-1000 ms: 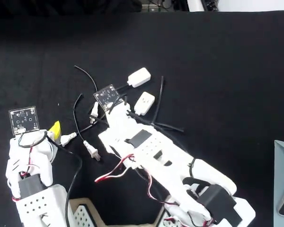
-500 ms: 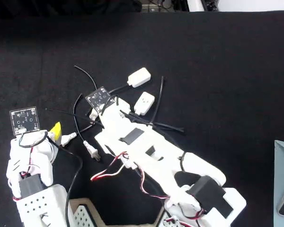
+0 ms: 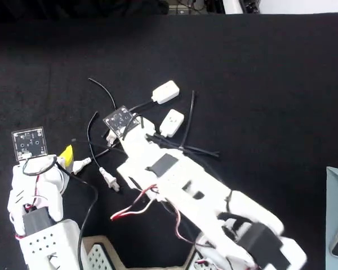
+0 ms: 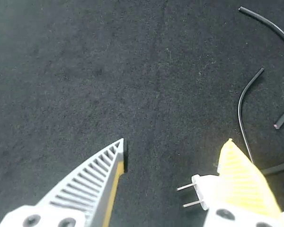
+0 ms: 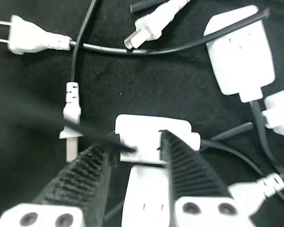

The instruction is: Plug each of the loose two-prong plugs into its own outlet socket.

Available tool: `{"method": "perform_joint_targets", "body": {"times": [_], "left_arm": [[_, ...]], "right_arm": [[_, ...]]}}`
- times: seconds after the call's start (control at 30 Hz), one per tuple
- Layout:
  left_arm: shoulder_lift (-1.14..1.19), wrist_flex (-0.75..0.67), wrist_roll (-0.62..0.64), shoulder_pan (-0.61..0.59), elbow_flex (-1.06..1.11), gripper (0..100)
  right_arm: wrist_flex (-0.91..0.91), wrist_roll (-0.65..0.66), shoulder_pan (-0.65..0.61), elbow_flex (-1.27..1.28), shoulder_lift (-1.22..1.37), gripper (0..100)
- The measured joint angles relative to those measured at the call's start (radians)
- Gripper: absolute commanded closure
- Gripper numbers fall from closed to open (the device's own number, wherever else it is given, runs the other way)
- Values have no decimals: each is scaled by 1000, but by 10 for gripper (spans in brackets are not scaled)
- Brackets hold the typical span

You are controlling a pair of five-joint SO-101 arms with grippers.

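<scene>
**Plugs and sockets, mid-table**

High: far socket (image 3: pixel 165 91) and near socket (image 3: pixel 172 122) lie close together. A loose plug (image 3: pixel 109 179) lies between the arms, with broad table (image 3: pixel 270 79) beyond.
Left wrist: left tool (image 4: pixel 175 142) parted, second plug (image 4: pixel 201 196) against its yellow finger (image 4: pixel 241 175).
Right wrist: right tool (image 5: pixel 136 141) parted, astride a white block (image 5: pixel 180 130).

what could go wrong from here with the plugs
1. A thin black cable crosses the white rectangular block below the right gripper; lifting may snag it and drag nearby plugs.
2. The white two-prong plug sits partly under the open left gripper's yellow finger, prongs poking into the gap; closing might pinch the prongs or push it away.
</scene>
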Motion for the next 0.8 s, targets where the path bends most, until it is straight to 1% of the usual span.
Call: {"method": "perform_joint_targets", "body": {"times": [0.1,0.2,0.33,0.5,0.57,0.67,0.8], "left_arm": [[0,0,0,0,0,686],[0,0,0,0,0,686],[0,0,0,0,9,686],[0,0,0,0,9,686],[0,0,0,0,9,686],[0,0,0,0,9,686],[0,0,0,0,9,686]], "right_arm": [[87,0,0,-8,-81,738],[189,21,5,-71,-129,694],[276,137,5,-84,-141,594],[296,264,5,-84,-141,443],[299,281,5,-84,-141,427],[302,288,5,-83,-138,438],[302,288,5,-86,-35,439]]}}
